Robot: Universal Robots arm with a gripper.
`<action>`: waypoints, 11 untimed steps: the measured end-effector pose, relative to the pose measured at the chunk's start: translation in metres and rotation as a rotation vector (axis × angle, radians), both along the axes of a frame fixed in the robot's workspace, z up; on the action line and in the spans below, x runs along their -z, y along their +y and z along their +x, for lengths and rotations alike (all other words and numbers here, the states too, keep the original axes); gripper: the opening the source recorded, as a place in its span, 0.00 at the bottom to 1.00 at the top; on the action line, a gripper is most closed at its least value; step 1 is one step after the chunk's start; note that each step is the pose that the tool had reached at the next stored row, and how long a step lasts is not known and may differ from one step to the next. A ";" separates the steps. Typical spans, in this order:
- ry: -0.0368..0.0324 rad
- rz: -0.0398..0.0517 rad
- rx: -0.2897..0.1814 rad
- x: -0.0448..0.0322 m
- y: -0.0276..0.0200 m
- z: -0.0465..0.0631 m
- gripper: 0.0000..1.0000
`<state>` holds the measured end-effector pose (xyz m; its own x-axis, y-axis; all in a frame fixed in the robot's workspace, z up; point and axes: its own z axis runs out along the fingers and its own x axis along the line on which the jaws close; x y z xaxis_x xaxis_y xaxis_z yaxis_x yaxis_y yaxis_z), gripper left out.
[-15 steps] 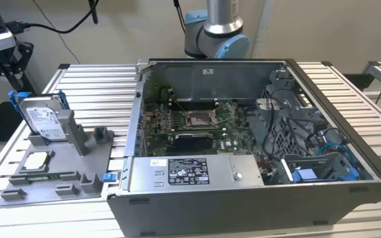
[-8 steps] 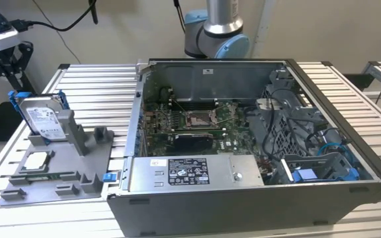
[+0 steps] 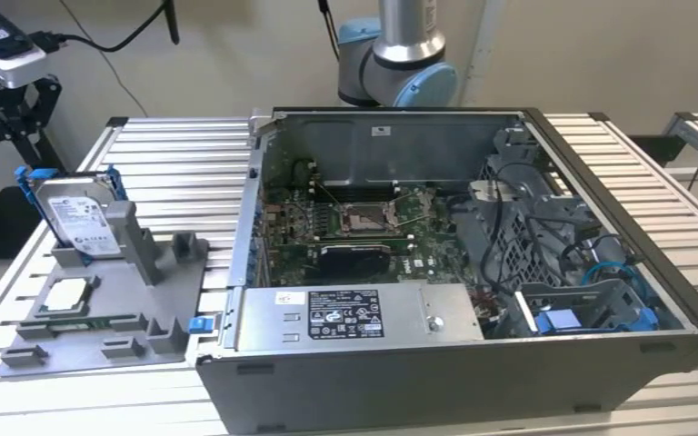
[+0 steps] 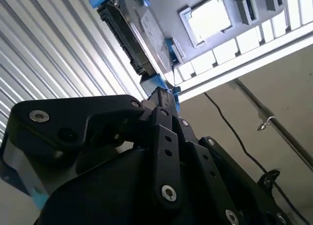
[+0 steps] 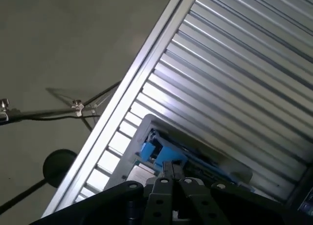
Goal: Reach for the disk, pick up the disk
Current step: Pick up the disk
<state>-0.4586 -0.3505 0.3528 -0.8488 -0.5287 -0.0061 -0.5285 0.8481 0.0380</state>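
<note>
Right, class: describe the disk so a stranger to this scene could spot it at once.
To the exterior view's left of the open computer case lies a grey fixture tray. The disk stands on edge at its far end: a silver white-labelled drive in a blue caddy, unlike the small square chip lying flat.

The arm rises as an upright grey tube from a joint with blue caps, well apart from the gripper. In both wrist views the gripper's black body lies nearest the camera, with bolted link bars reaching forward from it. The two fingers run side by side and meet at their tips, with nothing between them.
</note>
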 end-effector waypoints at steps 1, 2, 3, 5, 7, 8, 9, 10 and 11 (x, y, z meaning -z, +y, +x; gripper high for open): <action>0.0000 0.0000 -0.018 0.0000 0.0000 0.000 0.00; 0.0000 0.0000 -0.036 0.0000 0.0000 0.000 0.00; 0.0000 0.0000 -0.054 0.0000 0.0000 0.000 0.00; -0.0001 0.0001 -0.091 0.0000 0.0000 0.000 0.00; -0.0008 0.0000 -0.128 0.0000 0.0000 0.000 0.00; -0.0017 -0.0001 -0.145 0.0000 -0.0001 0.000 0.00; -0.0029 -0.0001 -0.165 0.0000 -0.0001 0.000 0.00; -0.0040 -0.0002 -0.182 0.0001 0.0000 0.000 0.00; -0.0050 -0.0002 -0.200 0.0001 0.0000 0.000 0.00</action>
<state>-0.4586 -0.3505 0.3527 -0.7265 -0.6871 -0.0099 -0.6870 0.7258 0.0348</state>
